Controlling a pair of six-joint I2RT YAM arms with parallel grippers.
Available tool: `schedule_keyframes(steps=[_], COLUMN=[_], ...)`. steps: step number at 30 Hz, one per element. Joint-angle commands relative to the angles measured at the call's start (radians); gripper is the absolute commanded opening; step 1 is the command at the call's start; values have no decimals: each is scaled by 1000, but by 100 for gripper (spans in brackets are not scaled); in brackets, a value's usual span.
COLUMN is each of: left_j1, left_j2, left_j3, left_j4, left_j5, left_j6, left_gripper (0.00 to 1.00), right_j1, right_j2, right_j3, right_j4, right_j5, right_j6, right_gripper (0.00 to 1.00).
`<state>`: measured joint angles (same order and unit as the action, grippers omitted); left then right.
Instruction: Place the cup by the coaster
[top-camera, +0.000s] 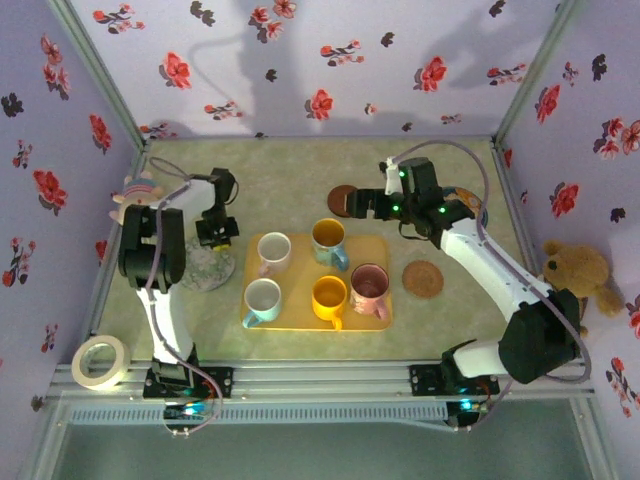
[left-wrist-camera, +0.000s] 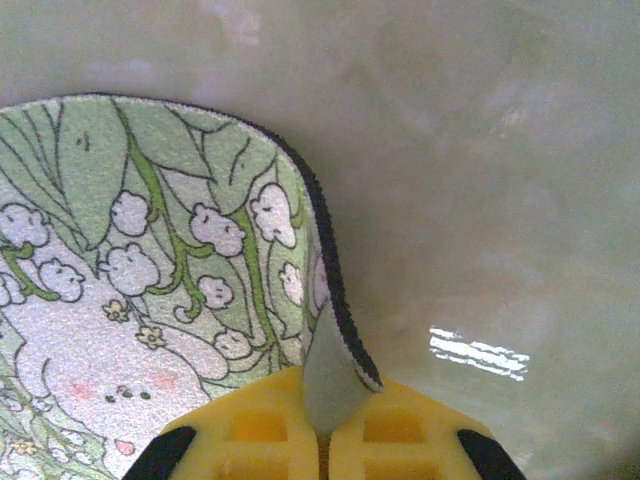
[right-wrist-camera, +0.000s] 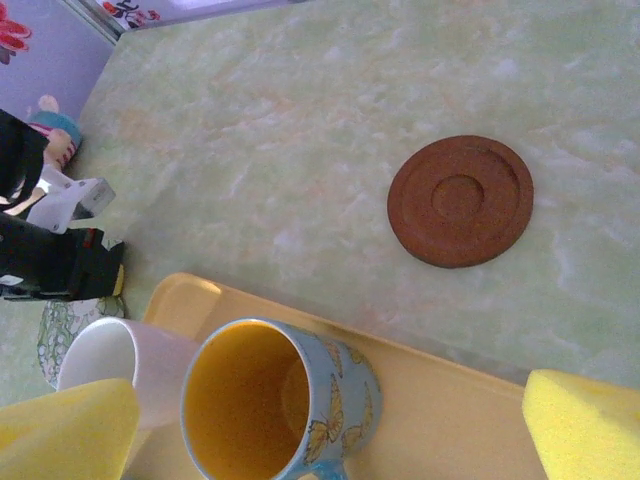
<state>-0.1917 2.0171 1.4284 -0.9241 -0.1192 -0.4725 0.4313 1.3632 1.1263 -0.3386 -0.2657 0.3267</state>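
Left gripper (left-wrist-camera: 320, 425) pinched the edge of the floral coaster (left-wrist-camera: 150, 280), likely to shift it; right gripper (right-wrist-camera: 325, 425) hung wide above the butterfly cup (right-wrist-camera: 262, 400).

You have lilac walls (top-camera: 300, 60) with red and dark flowers around a pale green marbled bench (top-camera: 290, 165); a glare streak (left-wrist-camera: 478, 354) shines just right of the left jaws.

**Left gripper (left-wrist-camera: 320, 430) pinched, right gripper (right-wrist-camera: 330, 420) spread wide**

The left arm (top-camera: 160, 270) rises from its base at the near edge of the counter (top-camera: 300, 160), elbow bent and wrist angled down near the left edge. Its yellow fingers (left-wrist-camera: 250, 430) are pressed together on the lifted rim of a floral coaster (left-wrist-camera: 150, 280). The right arm (top-camera: 490, 270) stretches diagonally from the near right corner toward the far middle, its pads (right-wrist-camera: 580, 420) standing wide apart.
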Motion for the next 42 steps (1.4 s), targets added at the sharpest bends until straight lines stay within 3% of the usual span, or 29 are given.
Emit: schedule_keyframes(steps=[1,11,32,42], left_j1=[4,17,67,84], left_j2=[44,135,411,493], left_j3=[93,261,750,881], left_j4=[28,-35,-194,-210], left_j5=[11,6,21,45], left_j6=[-3,45,104,107], left_gripper=[0,0,0,0], right_j1=[9,40,142,150], right_j2=[-3,38,197,213], right_j3=[-3,24,166,177], right_j4=[57,112,70,37], right_j5=[-20,-96,-112,-76], right_j6=[20,31,-1,-17], right_gripper=[100,100,100,100])
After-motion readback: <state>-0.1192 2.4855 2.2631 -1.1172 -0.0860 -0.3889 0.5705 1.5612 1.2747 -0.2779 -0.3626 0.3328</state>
